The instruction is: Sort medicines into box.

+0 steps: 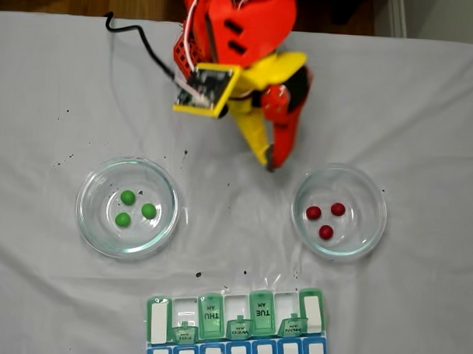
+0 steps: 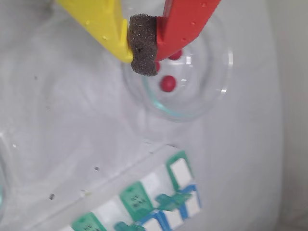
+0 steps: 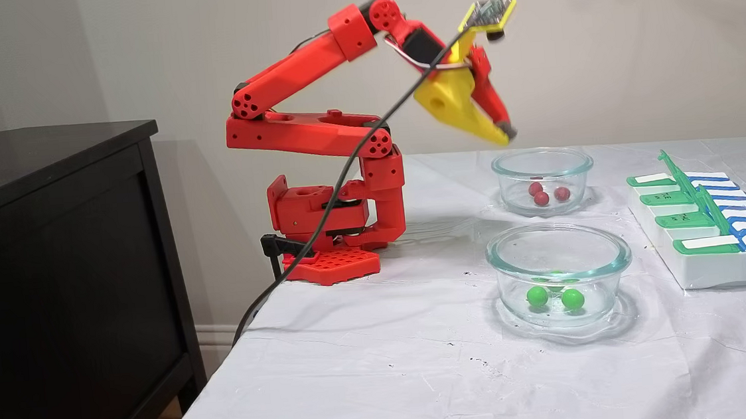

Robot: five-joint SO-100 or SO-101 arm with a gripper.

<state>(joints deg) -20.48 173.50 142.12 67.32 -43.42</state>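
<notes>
Three red medicines (image 1: 314,212) lie in the right glass dish (image 1: 363,232), and three green medicines (image 1: 127,197) lie in the left glass dish (image 1: 100,180). The box (image 1: 235,324), a pill organiser with green lids, some flipped up, sits at the near edge. My gripper (image 1: 269,164) has a yellow and a red finger and is shut with nothing in it. It hangs in the air just left of the red dish's rim. In the wrist view the gripper (image 2: 143,53) presses a dark foam pad (image 2: 143,33) between its tips, over the red medicines (image 2: 168,83). From the side, the gripper (image 3: 507,135) is above the red dish (image 3: 541,159).
A white cloth (image 1: 425,114) covers the table. A black cable (image 1: 136,34) runs from the arm off the far edge. The arm's base (image 3: 328,233) stands at the table's left end in the side view, next to a black cabinet (image 3: 51,261). The green dish (image 3: 557,248) is nearer that camera.
</notes>
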